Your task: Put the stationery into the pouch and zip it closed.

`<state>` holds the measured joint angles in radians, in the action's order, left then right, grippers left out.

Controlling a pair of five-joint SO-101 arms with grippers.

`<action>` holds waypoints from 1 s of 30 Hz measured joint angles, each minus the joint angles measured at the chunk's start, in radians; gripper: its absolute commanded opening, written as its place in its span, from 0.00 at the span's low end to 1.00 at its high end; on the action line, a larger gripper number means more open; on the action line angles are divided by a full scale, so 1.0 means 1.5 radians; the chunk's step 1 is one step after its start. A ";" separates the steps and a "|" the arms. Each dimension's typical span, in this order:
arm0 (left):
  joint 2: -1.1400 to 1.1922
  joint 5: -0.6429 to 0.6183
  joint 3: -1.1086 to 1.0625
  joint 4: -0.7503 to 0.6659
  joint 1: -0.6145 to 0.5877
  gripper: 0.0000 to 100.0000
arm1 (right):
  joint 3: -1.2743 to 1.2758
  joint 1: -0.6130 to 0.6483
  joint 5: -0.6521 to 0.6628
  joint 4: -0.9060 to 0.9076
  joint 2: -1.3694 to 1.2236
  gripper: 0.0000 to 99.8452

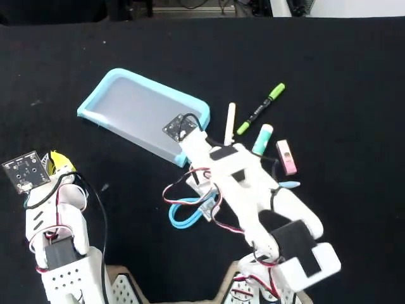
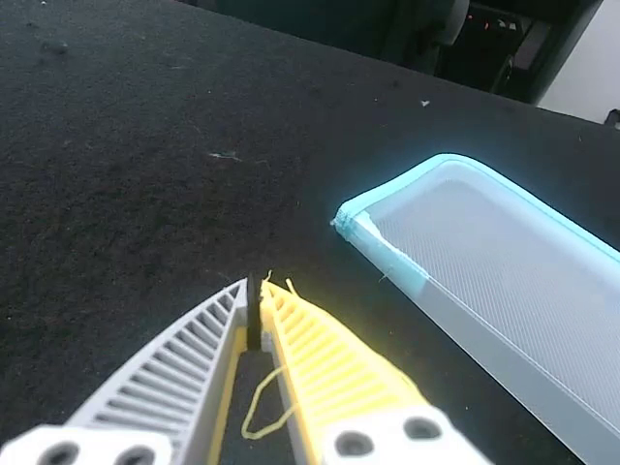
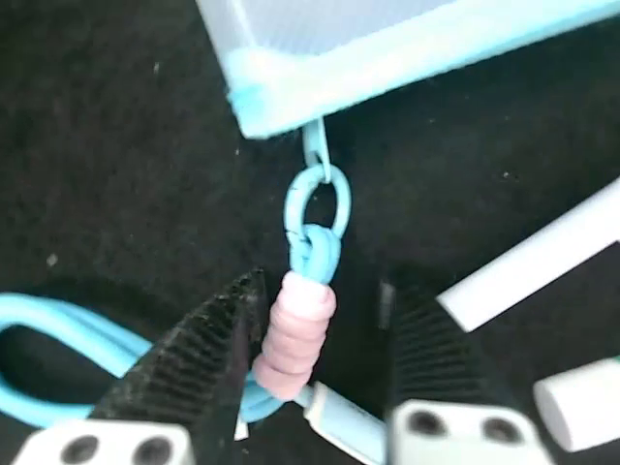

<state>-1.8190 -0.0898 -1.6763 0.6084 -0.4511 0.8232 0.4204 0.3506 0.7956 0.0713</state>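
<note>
Right tool (image 3: 323, 291), half open and empty astride the pink zip bead (image 3: 294, 334), is to be centred before closing.

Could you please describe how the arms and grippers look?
The left arm and right arm are white with black motor blocks and red and black cables. The left gripper has ribbed fingers, grey and yellow; the right gripper, black textured ones.

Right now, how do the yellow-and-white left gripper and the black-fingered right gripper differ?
The left gripper is shut and empty; the right gripper is open. The left is over bare black table; the right straddles the pink bead zipper pull. Both are near the blue-trimmed translucent pouch.
</note>
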 measured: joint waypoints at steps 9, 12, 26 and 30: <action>0.000 0.000 0.000 0.000 0.000 0.03 | -0.008 -0.053 0.052 0.141 0.069 0.01; 0.000 0.000 0.000 0.000 0.000 0.03 | 0.035 -0.064 0.055 0.161 0.155 0.01; 0.000 0.087 0.000 0.032 0.089 0.03 | 0.219 0.107 0.028 0.048 0.507 0.01; 0.000 0.103 0.000 0.032 0.090 0.03 | 0.266 0.137 0.003 0.007 0.500 0.02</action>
<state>-1.8190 0.0652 -1.6763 0.6559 -0.3161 1.2221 0.6260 0.3552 0.8063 0.8216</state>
